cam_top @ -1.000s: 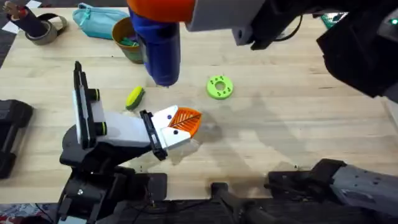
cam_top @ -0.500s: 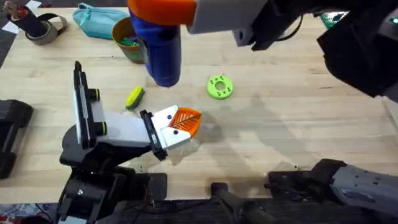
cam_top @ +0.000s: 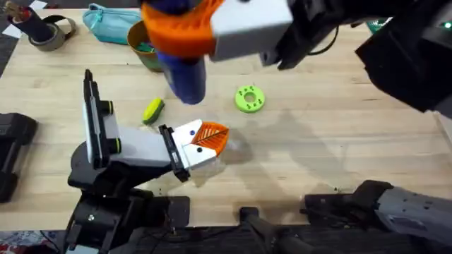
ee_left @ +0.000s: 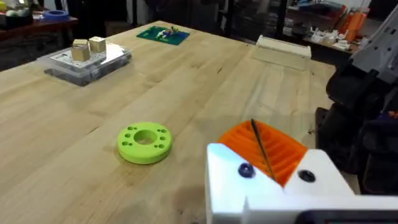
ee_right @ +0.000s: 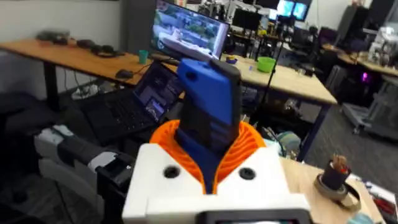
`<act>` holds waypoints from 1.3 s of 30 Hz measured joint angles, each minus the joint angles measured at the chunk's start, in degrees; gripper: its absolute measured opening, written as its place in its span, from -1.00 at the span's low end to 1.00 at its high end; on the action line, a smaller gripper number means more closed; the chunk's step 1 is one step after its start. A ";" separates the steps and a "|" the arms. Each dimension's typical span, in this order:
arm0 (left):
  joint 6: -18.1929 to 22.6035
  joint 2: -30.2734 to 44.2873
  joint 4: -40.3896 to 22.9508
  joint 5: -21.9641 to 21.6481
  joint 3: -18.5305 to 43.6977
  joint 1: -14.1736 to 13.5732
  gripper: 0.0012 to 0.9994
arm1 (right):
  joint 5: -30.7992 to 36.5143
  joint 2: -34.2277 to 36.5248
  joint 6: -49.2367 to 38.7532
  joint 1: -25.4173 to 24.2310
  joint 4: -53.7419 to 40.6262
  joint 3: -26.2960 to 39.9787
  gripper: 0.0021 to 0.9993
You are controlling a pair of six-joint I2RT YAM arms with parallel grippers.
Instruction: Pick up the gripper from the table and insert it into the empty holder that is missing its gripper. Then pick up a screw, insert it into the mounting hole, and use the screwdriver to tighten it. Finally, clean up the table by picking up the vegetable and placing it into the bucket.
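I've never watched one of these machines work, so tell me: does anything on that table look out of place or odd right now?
Mostly no. One oddity: a little yellow-and-green vegetable lies loose on the table among the hardware, beside the green disc, not in the bucket. The right gripper holds the blue screwdriver upright above it.

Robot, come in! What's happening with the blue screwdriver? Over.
Right gripper shut on screwdriver, held above table. Left gripper low by vegetable. Vegetable not in bucket yet.
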 joint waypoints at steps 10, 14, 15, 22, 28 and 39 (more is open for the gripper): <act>0.00 0.00 0.00 -0.15 0.00 0.00 -0.98 | 2.76 -0.02 -3.91 3.14 0.65 -2.16 -0.92; 0.00 -0.01 0.00 -0.15 0.00 0.00 -0.98 | 3.38 0.00 -3.88 3.15 0.47 -3.13 -0.92; 0.00 0.01 0.00 -0.15 0.00 0.00 -0.98 | 3.53 0.00 -3.87 3.15 0.52 -3.21 -0.92; 0.00 0.00 0.00 -0.15 0.00 0.00 -0.98 | 5.85 -0.01 -2.26 3.14 5.01 -6.52 -0.92; 0.00 -0.01 0.00 -0.15 0.00 0.00 -0.98 | 6.66 0.00 -0.31 3.15 10.19 -10.35 -0.92; 0.00 -0.01 0.01 -0.15 0.00 0.00 -0.98 | 8.35 0.00 2.41 3.15 12.70 -14.00 -0.92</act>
